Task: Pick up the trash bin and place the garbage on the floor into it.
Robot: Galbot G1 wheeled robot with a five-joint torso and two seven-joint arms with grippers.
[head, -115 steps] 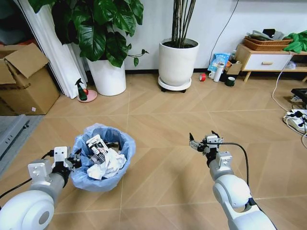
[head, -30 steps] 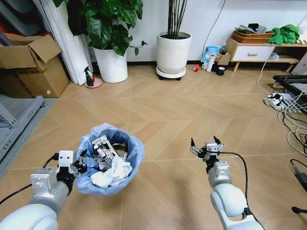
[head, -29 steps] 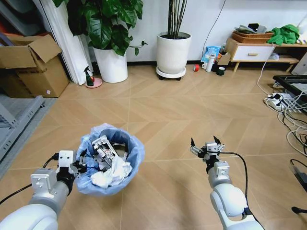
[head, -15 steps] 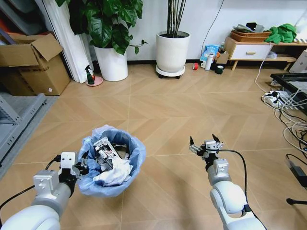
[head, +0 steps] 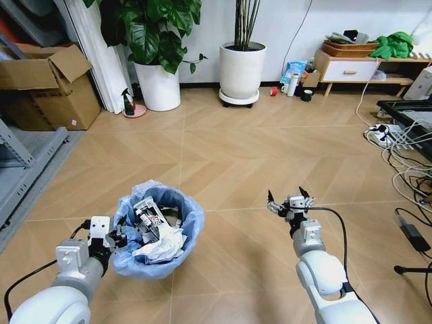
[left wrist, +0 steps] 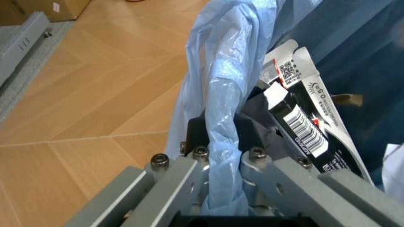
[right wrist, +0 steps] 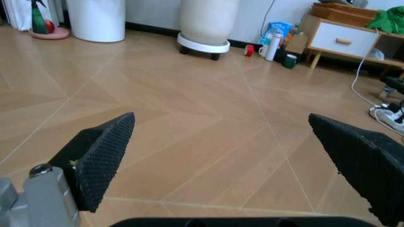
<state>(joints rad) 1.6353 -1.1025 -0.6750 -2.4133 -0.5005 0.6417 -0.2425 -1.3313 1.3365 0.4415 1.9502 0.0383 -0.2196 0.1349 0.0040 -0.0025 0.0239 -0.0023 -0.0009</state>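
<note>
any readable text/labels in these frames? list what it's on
"S.0" or similar: white carton flap in the trash bin, uncertain.
Barcode and QR code on the black-and-white carton: digits too small to read.
Sticker on the cardboard box: unreadable.

Trash bin (head: 158, 236) lower left with garbage (head: 160, 233) inside, left gripper (head: 116, 237) at its rim, right gripper (head: 286, 200) right of centre, plant pots (head: 240, 71) top centre.

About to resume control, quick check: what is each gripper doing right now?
Left gripper: shut on the rim of the trash bin, pinching its blue liner.
Right gripper: open, holding nothing, above bare floor.
</note>
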